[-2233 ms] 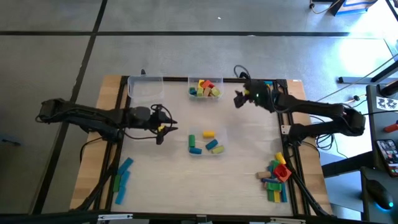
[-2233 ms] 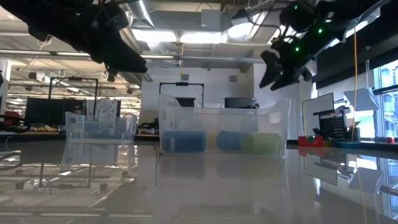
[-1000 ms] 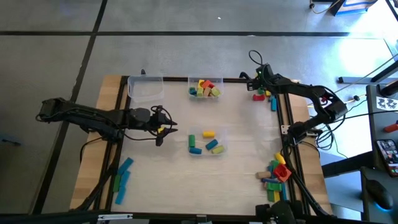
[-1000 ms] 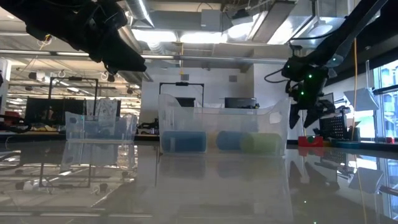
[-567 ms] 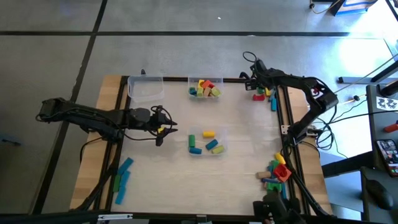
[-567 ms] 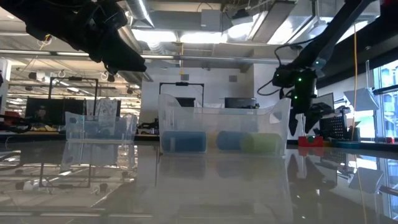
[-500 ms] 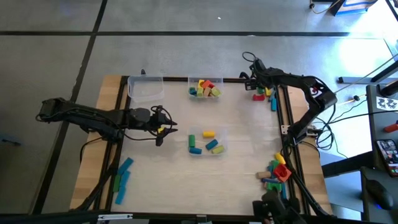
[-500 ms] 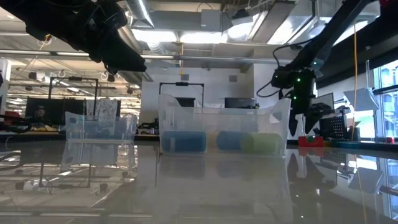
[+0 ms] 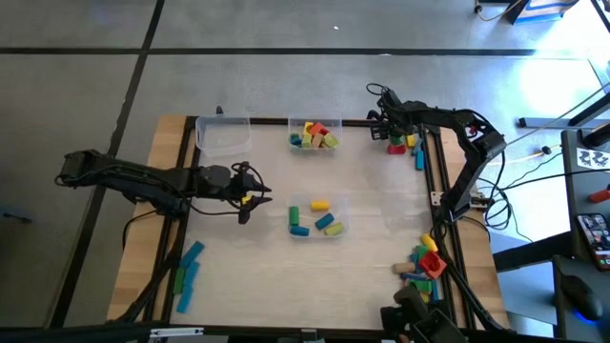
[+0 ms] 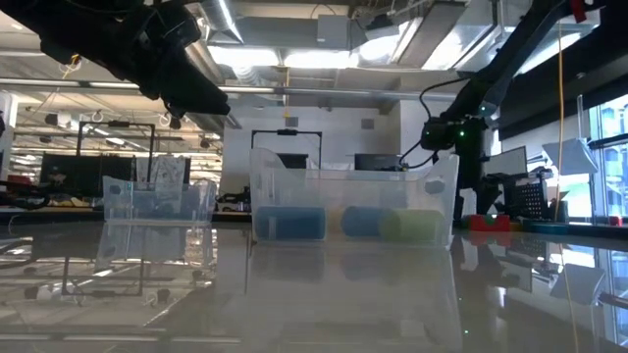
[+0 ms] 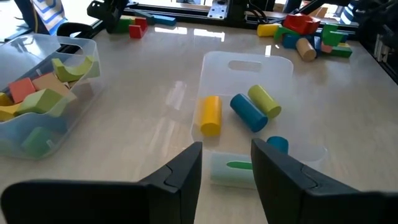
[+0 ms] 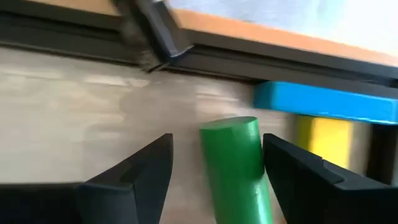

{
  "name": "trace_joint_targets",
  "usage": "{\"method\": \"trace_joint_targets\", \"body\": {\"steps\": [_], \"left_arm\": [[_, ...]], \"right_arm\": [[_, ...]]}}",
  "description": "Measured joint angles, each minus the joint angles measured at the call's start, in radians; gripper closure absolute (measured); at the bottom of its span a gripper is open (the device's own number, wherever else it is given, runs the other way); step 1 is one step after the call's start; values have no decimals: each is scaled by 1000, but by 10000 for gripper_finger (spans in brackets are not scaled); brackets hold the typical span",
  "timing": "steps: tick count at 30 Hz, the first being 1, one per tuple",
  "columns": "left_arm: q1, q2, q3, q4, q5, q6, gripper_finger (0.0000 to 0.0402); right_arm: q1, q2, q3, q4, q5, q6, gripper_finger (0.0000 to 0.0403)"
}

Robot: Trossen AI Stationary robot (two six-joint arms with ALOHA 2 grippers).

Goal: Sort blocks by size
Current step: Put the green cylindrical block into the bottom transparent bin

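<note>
The blocks lie in groups. A small cluster (image 9: 398, 145) sits at the table's far right corner, and my right gripper (image 9: 389, 131) hangs over it, pointing steeply down and open. In the right wrist view a green cylinder (image 12: 239, 168) lies on the table between the two fingers of my right gripper (image 12: 217, 140), beside a blue block (image 12: 323, 102) and a yellow one (image 12: 329, 134). I cannot tell whether a finger touches the cylinder. My left gripper (image 9: 255, 198) hovers open and empty, left of the middle tub (image 9: 291, 211).
A tub of mixed blocks (image 9: 315, 151) and a clear tub (image 9: 222, 135) stand along the far edge. The middle tub holds yellow, blue and green cylinders (image 11: 239, 112). More blocks lie near right (image 9: 424, 272) and near left (image 9: 188, 272). A dark frame rail (image 12: 205, 59) runs just beyond the green cylinder.
My right gripper has sunk toward the blocks at the far right corner, shifted a little toward the table's right edge and tipped more steeply downward. Its fingers stayed apart. The blocks have not moved.
</note>
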Motion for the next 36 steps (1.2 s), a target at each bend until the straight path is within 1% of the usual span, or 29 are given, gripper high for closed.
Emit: {"method": "trace_joint_targets", "body": {"steps": [4,7,11,14,17,22,24,27,30,36], "left_arm": [[0,0,0,1,0,3,271],[0,0,0,1,0,3,271],[0,0,0,1,0,5,271],[0,0,0,1,0,6,271],[0,0,0,1,0,6,271],[0,0,0,1,0,6,271],[0,0,0,1,0,6,271],[0,0,0,2,0,6,271],[0,0,0,2,0,6,271],[0,0,0,2,0,9,271]], "right_arm": [[0,0,0,0,-51,-21,169],[0,0,0,-6,-90,-21,199],[0,0,0,-30,-90,-27,249],[0,-1,0,-30,-89,-48,271],[0,-1,0,-23,-89,-56,271],[0,-6,0,-22,-91,-83,248],[1,-21,0,-22,-113,-99,249],[6,-52,0,-24,-149,-104,260],[31,-100,0,-24,-152,-121,266],[133,-212,0,-23,-164,-150,253]]}}
